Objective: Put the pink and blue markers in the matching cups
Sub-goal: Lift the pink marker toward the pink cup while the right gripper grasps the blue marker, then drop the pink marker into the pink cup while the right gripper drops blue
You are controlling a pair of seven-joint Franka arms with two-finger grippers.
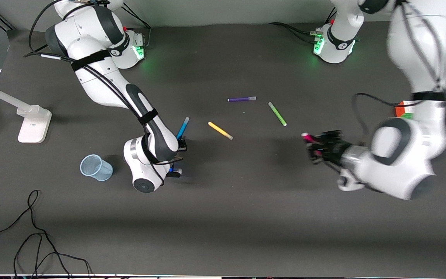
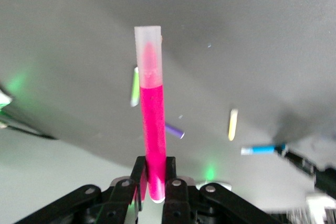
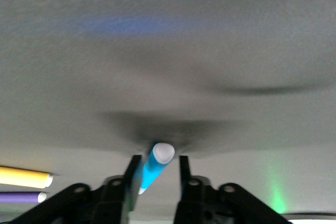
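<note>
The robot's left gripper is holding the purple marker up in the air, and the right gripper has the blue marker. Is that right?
Not quite. The left gripper holds the pink marker, as the left wrist view shows. The purple marker lies on the table. The rest is right: the right gripper does hold the blue marker.

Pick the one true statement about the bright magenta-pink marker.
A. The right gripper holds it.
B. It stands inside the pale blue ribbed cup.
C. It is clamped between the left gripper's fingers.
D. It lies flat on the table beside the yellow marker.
C: the left wrist view shows the bright magenta-pink marker clamped between the fingers of the left gripper, its pale cap pointing away.
</note>
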